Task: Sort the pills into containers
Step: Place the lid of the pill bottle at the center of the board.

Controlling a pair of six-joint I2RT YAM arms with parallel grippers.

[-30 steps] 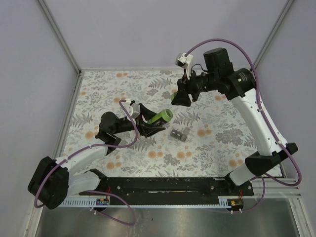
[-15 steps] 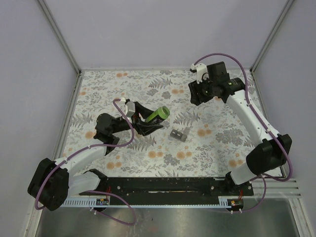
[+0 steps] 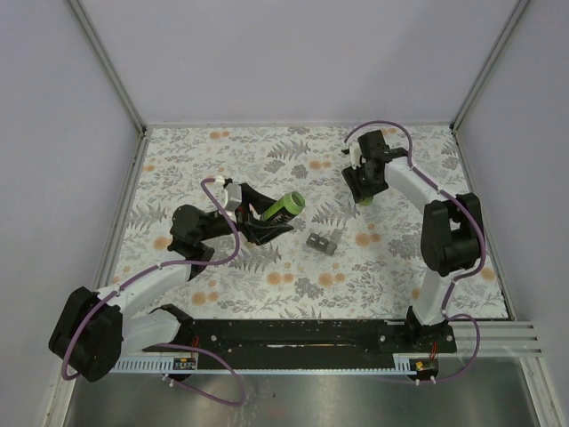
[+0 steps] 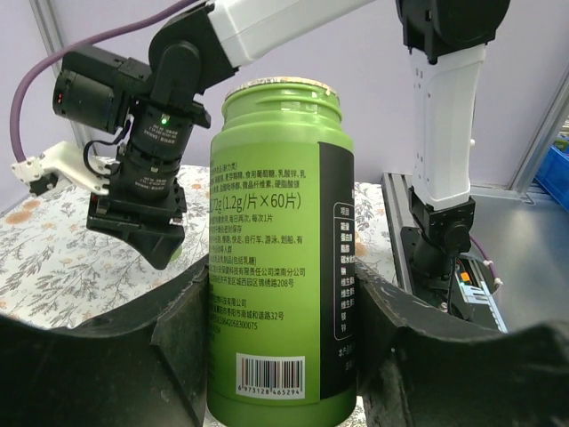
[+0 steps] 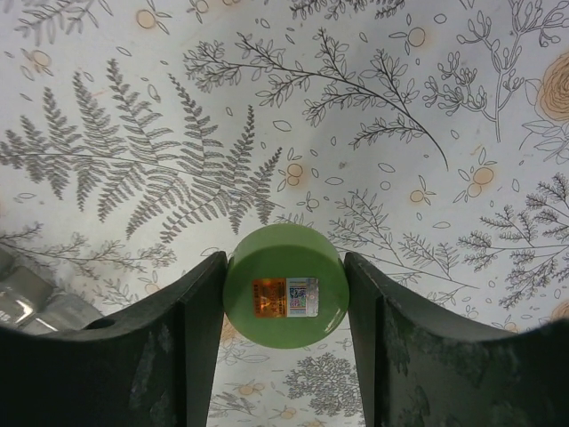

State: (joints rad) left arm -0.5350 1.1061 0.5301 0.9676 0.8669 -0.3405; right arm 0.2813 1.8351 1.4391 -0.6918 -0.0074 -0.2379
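My right arm has swung away from the bottle over the last second and folded down over the right half of the table. The left arm has barely shifted.

Nearest me, the left claw (image 4: 283,283) is clamped on the lower body of the green plastic pill bottle (image 4: 280,222). The bottle's uncapped mouth tilts up and away from the fingers. I cannot tell whether a seal covers that mouth.

Just beyond and to the right of that claw, a small grey compartment tray (image 3: 324,242) lies on the floral table cloth (image 3: 267,285).

Farther off, the right claw (image 5: 284,267) is closed on the round green plastic cap (image 5: 284,296), with a finger pressed to each side. It hangs low over bare cloth ahead of the tray. I cannot tell whether the cap touches the cloth yet.

I take this step as parking the cap. I would ease down until it sits flat, spread the fingers evenly, then lift straight up so it neither tips nor rolls. Meanwhile I would hold the bottle steady with its mouth up, so nothing spills.
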